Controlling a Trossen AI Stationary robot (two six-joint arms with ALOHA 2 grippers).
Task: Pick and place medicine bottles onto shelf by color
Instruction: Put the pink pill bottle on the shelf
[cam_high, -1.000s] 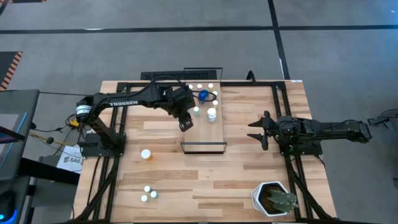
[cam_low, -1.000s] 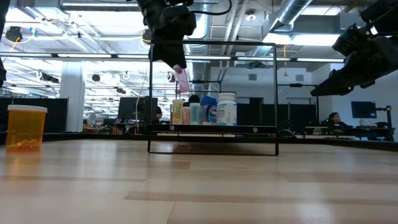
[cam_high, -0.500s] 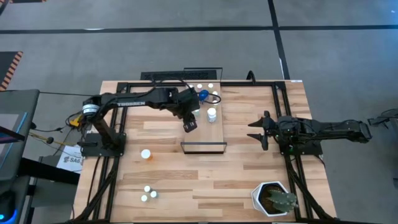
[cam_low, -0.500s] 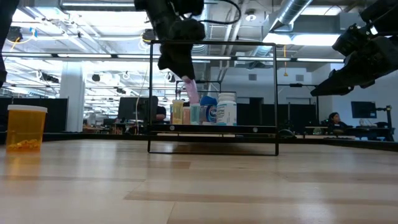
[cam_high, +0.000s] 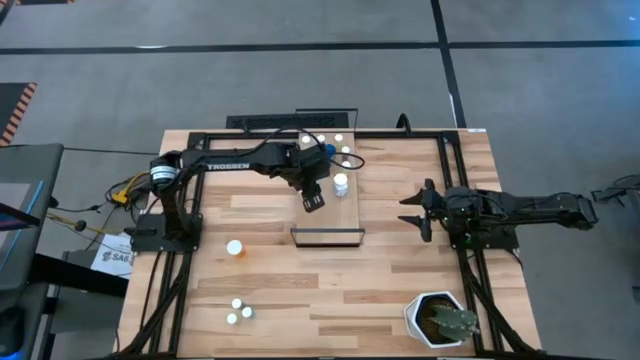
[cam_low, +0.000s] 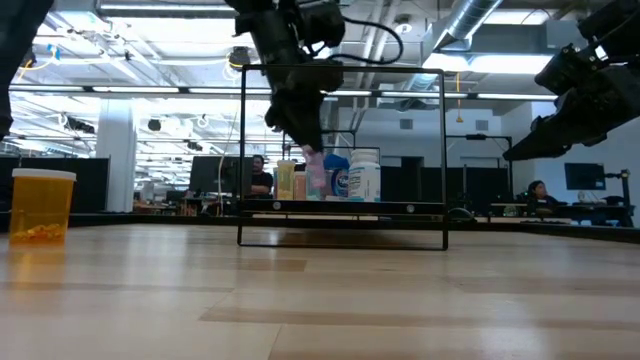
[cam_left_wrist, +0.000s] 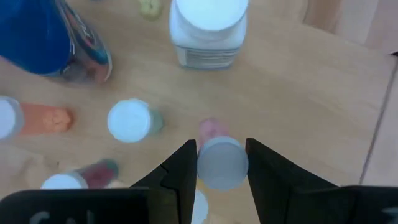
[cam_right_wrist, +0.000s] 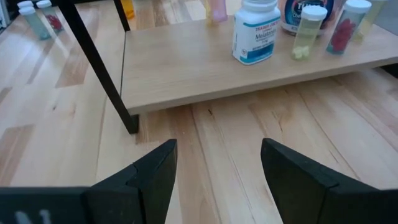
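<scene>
The left gripper hangs over the shelf, near the group of bottles at its far end. Its fingers are pinching a small pink bottle with a white cap. In the low view the pink bottle hangs under the left gripper, down among the other bottles on the shelf. From these pictures it is not clear if it touches the shelf.

On the shelf stand a big white bottle, a big blue bottle, an orange bottle and some more small ones with white caps. The big white bottle stands just beside the left gripper.

The right gripper waits over the desk, to the right of the shelf and apart from it. Its fingers are spread wide and hold nothing. Its camera looks at the shelf and the big white bottle from the side.

Some bottles are not on the shelf. An orange bottle stands alone on the desk to the left of the shelf. It shows big at the left in the low view. Three small bottles stand close together near the front left of the desk.

A white plant pot sits at the front right corner of the desk.
</scene>
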